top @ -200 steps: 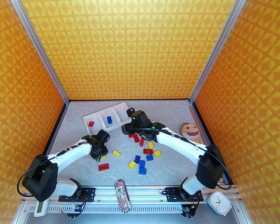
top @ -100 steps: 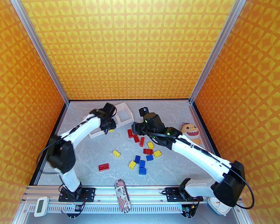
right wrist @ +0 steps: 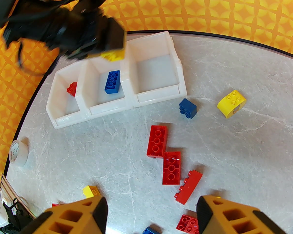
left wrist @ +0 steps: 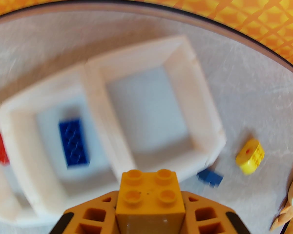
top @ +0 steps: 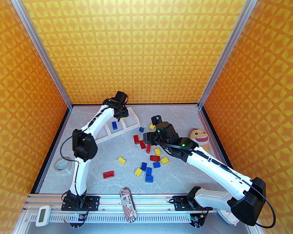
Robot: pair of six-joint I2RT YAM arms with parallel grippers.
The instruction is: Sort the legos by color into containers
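My left gripper (top: 120, 115) is shut on a yellow lego (left wrist: 149, 191) and hangs over the containers (top: 133, 128), a white row of three bins, near the wall between the middle and right bins. The left bin holds a red lego (right wrist: 72, 88), the middle a blue lego (right wrist: 112, 82), and the right bin (right wrist: 156, 74) is bare. My right gripper (right wrist: 151, 208) is open, with nothing between its fingers, above three red legos (right wrist: 171, 167) on the table. Several more red, blue and yellow legos (top: 151, 161) lie loose mid-table.
An orange plush monster (top: 200, 138) sits at the right edge and a clear tape roll (top: 62, 165) at the left. A printed can (top: 128, 203), a clock (top: 228, 212) and a small timer (top: 43, 214) rest on the front rail. Patterned walls enclose three sides.
The left arm has swung from the near-left table up to the bins, carrying the yellow lego. The right arm has drawn back from the bins toward the red legos.
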